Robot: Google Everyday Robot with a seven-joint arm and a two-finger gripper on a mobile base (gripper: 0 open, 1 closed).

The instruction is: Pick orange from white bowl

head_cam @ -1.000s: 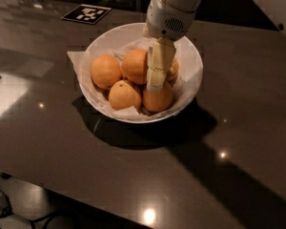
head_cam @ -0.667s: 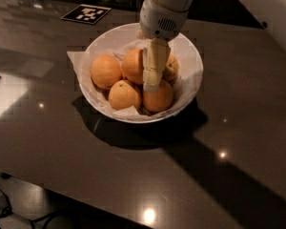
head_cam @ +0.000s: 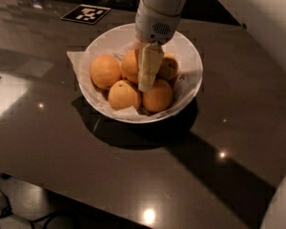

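The white bowl (head_cam: 190, 56), lined with crumpled white paper, stands on the dark table and holds several oranges. A round orange (head_cam: 124, 95) with a small dark stem spot lies at the front left. Others lie at the left (head_cam: 106, 71), the front right (head_cam: 158, 97) and the middle back (head_cam: 131, 66). A duller one (head_cam: 170, 67) lies at the back right. My gripper (head_cam: 146, 86) reaches down into the bowl's middle from above. It sits between the middle-back and back-right oranges, with its tip just above the two front ones. It partly hides the middle-back orange.
A black-and-white marker tag (head_cam: 86, 13) lies on the table behind the bowl. The dark glossy table (head_cam: 62, 142) has its front edge near the bottom of the view. A pale rounded shape (head_cam: 282, 204) fills the bottom right corner.
My gripper has shifted a little to the left inside the bowl, toward the middle-back orange. The oranges and the bowl have not moved.
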